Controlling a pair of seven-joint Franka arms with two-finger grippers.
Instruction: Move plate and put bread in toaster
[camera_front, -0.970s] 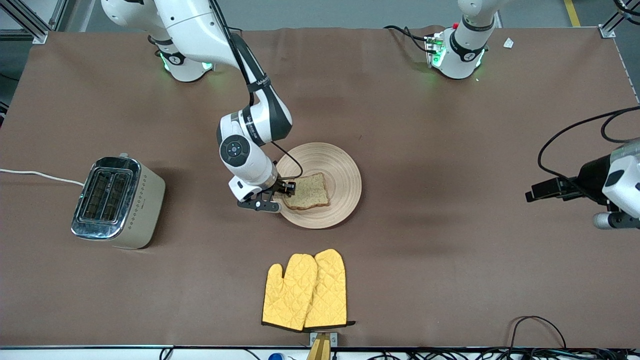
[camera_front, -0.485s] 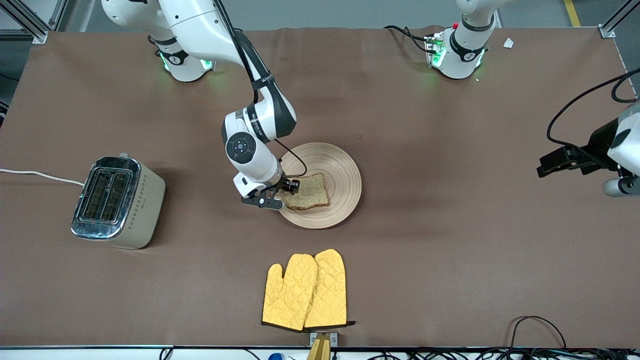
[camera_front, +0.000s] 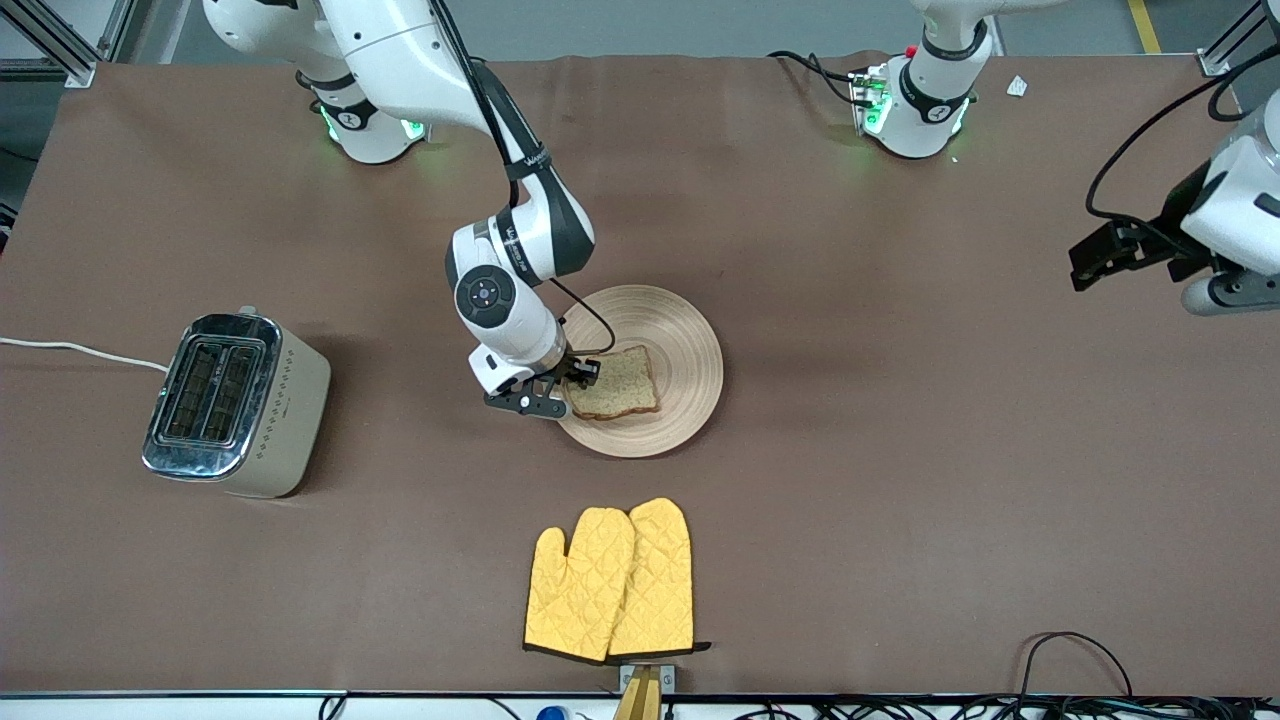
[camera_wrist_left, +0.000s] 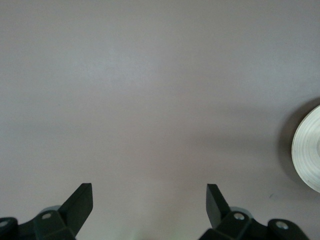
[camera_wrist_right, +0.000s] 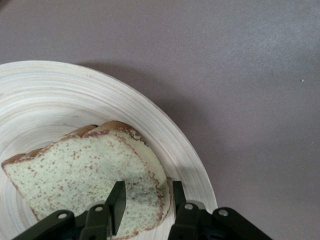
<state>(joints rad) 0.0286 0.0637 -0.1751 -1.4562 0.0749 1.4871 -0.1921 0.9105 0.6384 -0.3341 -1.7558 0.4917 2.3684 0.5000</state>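
Bread lay on plate mid-table; toaster at right arm's end stood empty. Right gripper straddled bread's edge, fingers narrowly apart, grip unconfirmed. Left gripper spread wide, empty, waiting over bare table. Lift, carry, insertion judged left.

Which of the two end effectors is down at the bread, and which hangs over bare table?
The right end effector is at the bread on the plate, fingers straddling the slice's edge. The left end effector, open, hangs over bare table.
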